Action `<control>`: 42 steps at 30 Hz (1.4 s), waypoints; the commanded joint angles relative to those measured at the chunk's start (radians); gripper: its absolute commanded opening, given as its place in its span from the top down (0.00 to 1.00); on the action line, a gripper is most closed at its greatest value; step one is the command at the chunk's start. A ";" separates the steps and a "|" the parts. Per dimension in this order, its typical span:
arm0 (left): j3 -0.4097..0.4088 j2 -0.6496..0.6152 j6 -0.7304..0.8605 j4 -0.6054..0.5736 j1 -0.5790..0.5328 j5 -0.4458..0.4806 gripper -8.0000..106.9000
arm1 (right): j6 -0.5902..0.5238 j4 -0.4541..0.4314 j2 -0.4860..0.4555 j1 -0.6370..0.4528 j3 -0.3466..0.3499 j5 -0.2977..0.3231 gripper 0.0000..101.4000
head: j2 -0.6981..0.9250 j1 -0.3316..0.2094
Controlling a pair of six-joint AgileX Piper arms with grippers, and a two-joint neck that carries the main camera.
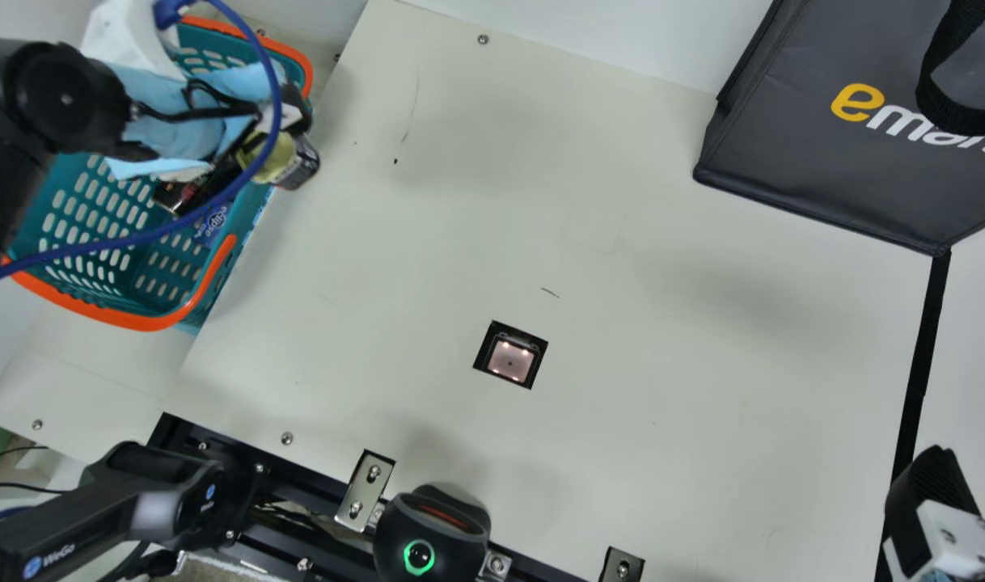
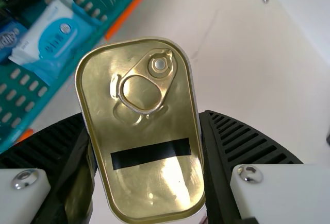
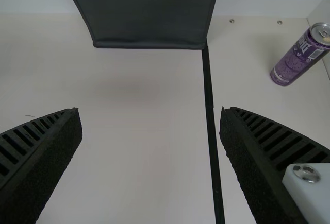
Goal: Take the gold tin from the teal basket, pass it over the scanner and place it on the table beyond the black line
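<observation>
At upper left in the main view, my left gripper (image 1: 276, 133) is at the right side of the teal basket (image 1: 146, 322), partly behind a blue cable. It holds the gold tin (image 1: 277, 158) over the basket's edge. In the left wrist view the gold tin (image 2: 144, 126), pull-ring face showing, is clamped between the fingers of my left gripper (image 2: 144, 115). A square scanner window (image 1: 510, 358) sits in the table. My right gripper (image 1: 929, 481) is at the main view's lower right, by the black line (image 1: 919, 364); in the right wrist view my right gripper (image 3: 150, 112) stands open and empty.
Dark shopping bag (image 1: 824, 153) at the back right, its corner meeting the black line. A purple can (image 3: 300, 56) stands beyond the line. Inside the basket lie a blue-and-white packet (image 2: 56, 38) and other goods. A black device with a green ring (image 1: 432, 533) is at the front edge.
</observation>
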 commanded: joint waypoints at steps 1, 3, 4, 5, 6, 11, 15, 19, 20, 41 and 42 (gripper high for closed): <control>0.007 -0.004 -0.038 0.016 -0.089 0.002 1.00 | 0.000 0.000 0.000 0.000 0.000 0.000 0.06 | 0.004 -0.029; 0.015 -0.009 -0.067 0.031 -0.145 0.005 1.00 | 0.000 0.000 0.000 0.000 0.000 0.000 0.06 | 0.004 -0.029; 0.019 -0.010 -0.080 0.038 -0.173 0.006 1.00 | 0.000 0.000 0.000 0.000 0.000 0.000 0.06 | 0.004 -0.029; 0.022 -0.010 -0.096 0.045 -0.202 0.007 1.00 | 0.000 0.000 0.000 0.000 0.000 0.000 0.06 | 0.004 -0.029; 0.024 -0.011 -0.110 0.052 -0.231 0.007 1.00 | 0.000 0.000 0.000 0.000 0.000 0.000 0.06 | 0.004 -0.029; 0.033 -0.006 -0.170 0.085 -0.375 0.006 1.00 | 0.000 0.000 0.000 0.000 0.000 0.000 0.06 | 0.004 -0.029; 0.033 0.005 -0.204 0.110 -0.485 0.004 1.00 | 0.000 0.000 0.000 0.000 0.000 0.001 0.06 | 0.004 -0.029; 0.032 0.023 -0.228 0.131 -0.585 0.001 1.00 | 0.000 0.000 0.000 0.000 0.000 0.001 0.06 | 0.004 -0.029; 0.031 0.027 -0.234 0.136 -0.608 0.001 1.00 | 0.000 0.000 0.000 0.000 0.000 0.001 0.06 | 0.004 -0.029; 0.056 0.119 -0.275 0.209 -0.931 -0.038 1.00 | 0.000 0.000 0.000 0.000 0.000 0.001 0.06 | 0.004 -0.029; 0.062 0.123 -0.278 0.212 -0.940 -0.043 1.00 | 0.000 0.000 0.000 0.000 0.000 0.001 0.06 | 0.004 -0.029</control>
